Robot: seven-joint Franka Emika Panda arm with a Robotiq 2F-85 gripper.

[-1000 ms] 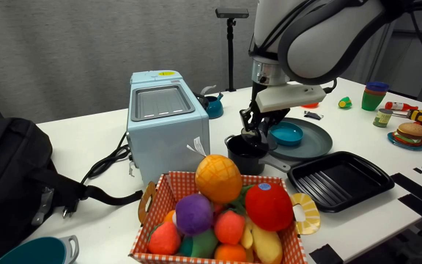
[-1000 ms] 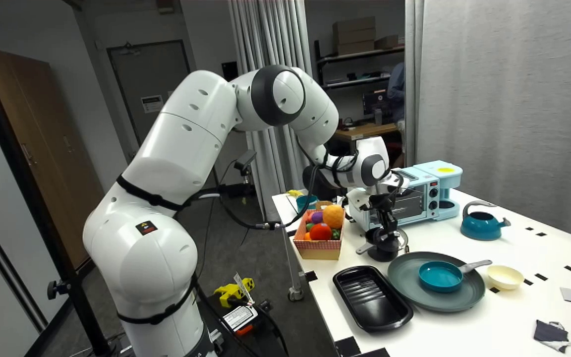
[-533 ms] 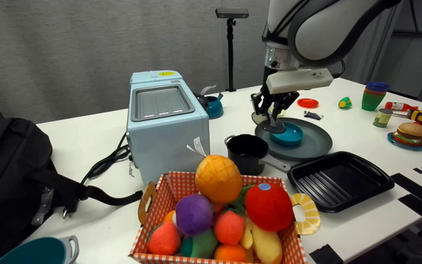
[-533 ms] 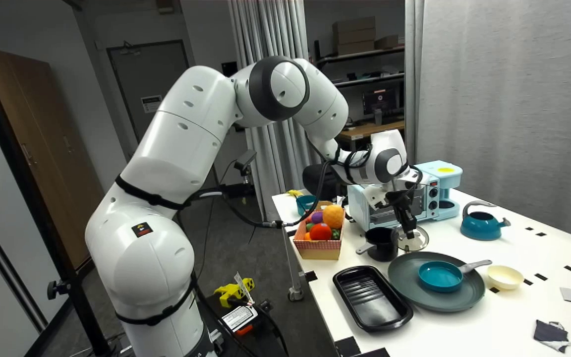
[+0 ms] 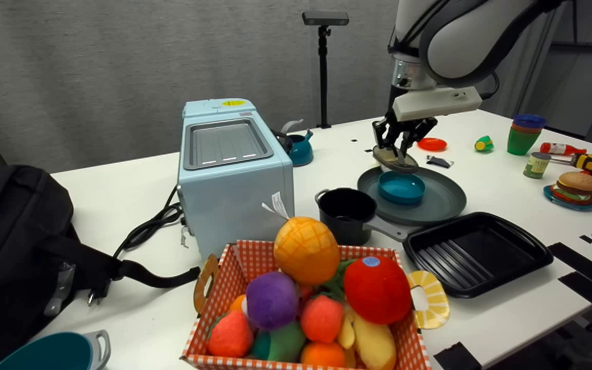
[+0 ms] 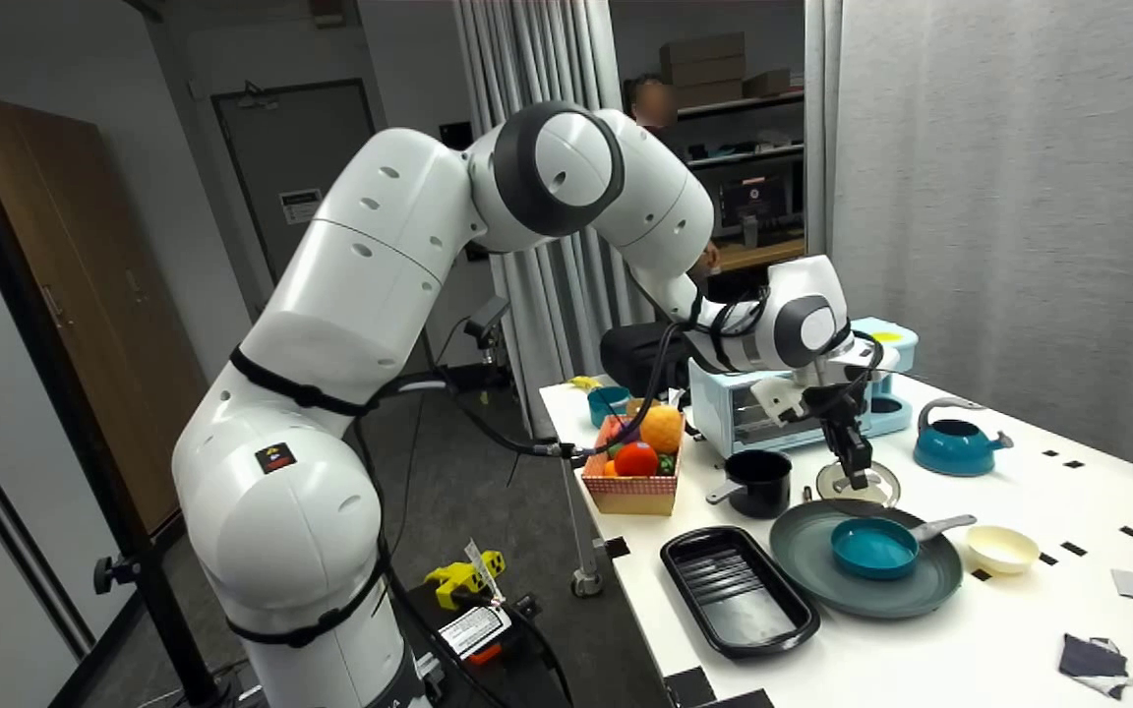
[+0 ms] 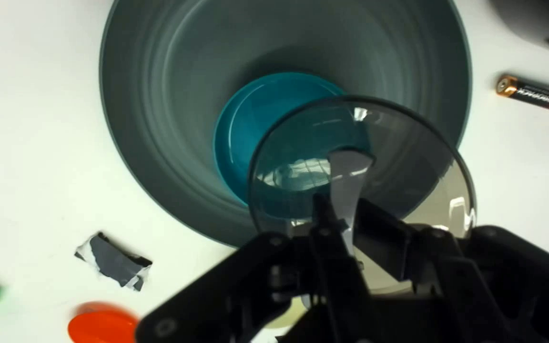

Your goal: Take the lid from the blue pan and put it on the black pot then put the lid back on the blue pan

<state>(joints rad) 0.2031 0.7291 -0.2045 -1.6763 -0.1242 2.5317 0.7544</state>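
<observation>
The lid [image 5: 410, 166] is clear glass with a dark rim and a grey handle. It also shows in an exterior view [image 6: 883, 489] and the wrist view [image 7: 298, 178]. My gripper [image 7: 343, 209] is shut on the lid's handle and holds it tilted in the air; the gripper also shows in both exterior views [image 5: 400, 149] [image 6: 857, 474]. The small blue pan [image 5: 401, 190] [image 6: 874, 549] lies inside a wide grey pan [image 5: 445, 198] [image 6: 812, 570]. In the wrist view, the lid overlaps part of the blue pan [image 7: 250, 119]. The black pot [image 5: 347, 226] [image 6: 761, 482] stands uncovered beside the grey pan.
A black grill pan [image 5: 512, 241] and a basket [image 6: 630, 497] of plush fruit stand near the pot. A light-blue toaster oven [image 5: 239, 210] and a teal kettle [image 6: 960, 450] stand behind. A cream bowl [image 6: 1004, 551] is beside the grey pan. A battery [image 7: 536, 93] lies by the pot.
My gripper has lifted the lid off the black pot and carried it away, toward the blue pan and the grey pan. The pot is now uncovered. A person appears in the background.
</observation>
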